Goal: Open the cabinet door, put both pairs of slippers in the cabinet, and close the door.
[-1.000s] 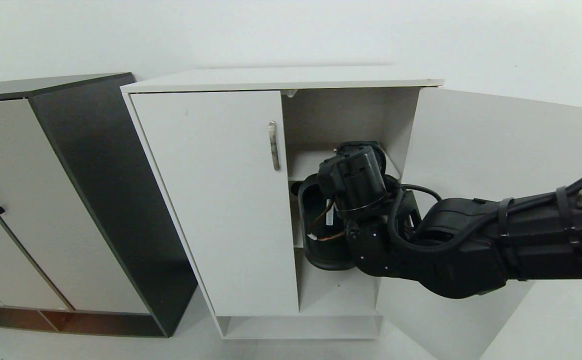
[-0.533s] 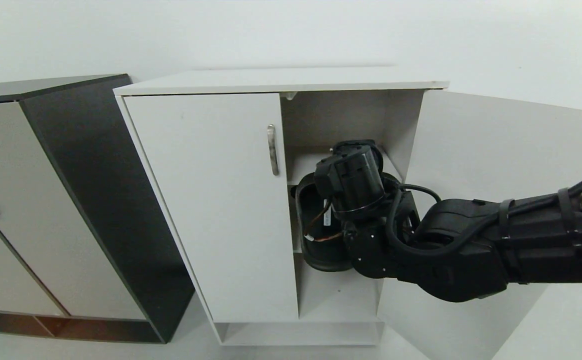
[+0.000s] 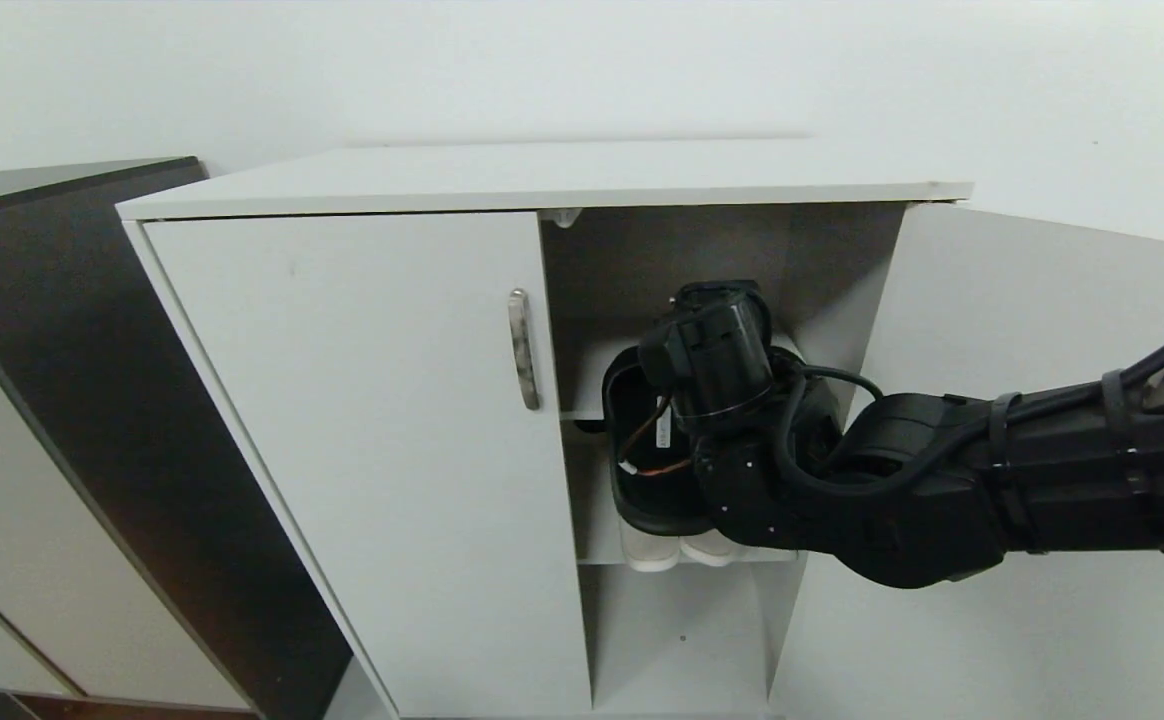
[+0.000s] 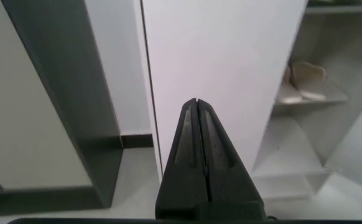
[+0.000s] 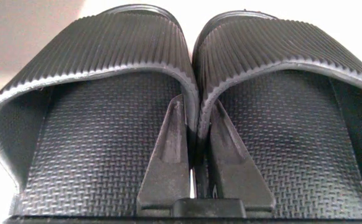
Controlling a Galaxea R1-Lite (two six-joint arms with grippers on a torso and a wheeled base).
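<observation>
The white cabinet [image 3: 542, 180] has its right door [image 3: 1022, 330] swung open and its left door [image 3: 372, 450] closed. My right gripper [image 5: 193, 149] is shut on the black slippers [image 5: 106, 143], pinching the two inner edges together. In the head view the black slippers [image 3: 642, 470] hang at the open right half, in front of the middle shelf. A pair of white slippers [image 3: 677, 550] lies on a lower shelf, just under them; it shows as white slippers [image 4: 305, 84] in the left wrist view too. My left gripper [image 4: 196, 102] is shut and holds nothing, facing the closed left door [image 4: 218, 74].
A dark-sided cabinet [image 3: 62, 400] with pale doors stands to the left of the white one, with a narrow gap between. The open right door sticks out towards me beside my right arm. A metal handle [image 3: 522, 350] sits on the closed left door.
The head camera has moved closer, so the cabinet looks larger and the lower shelf with the white slippers has come into sight. The right arm still holds the black slippers at the opening.
</observation>
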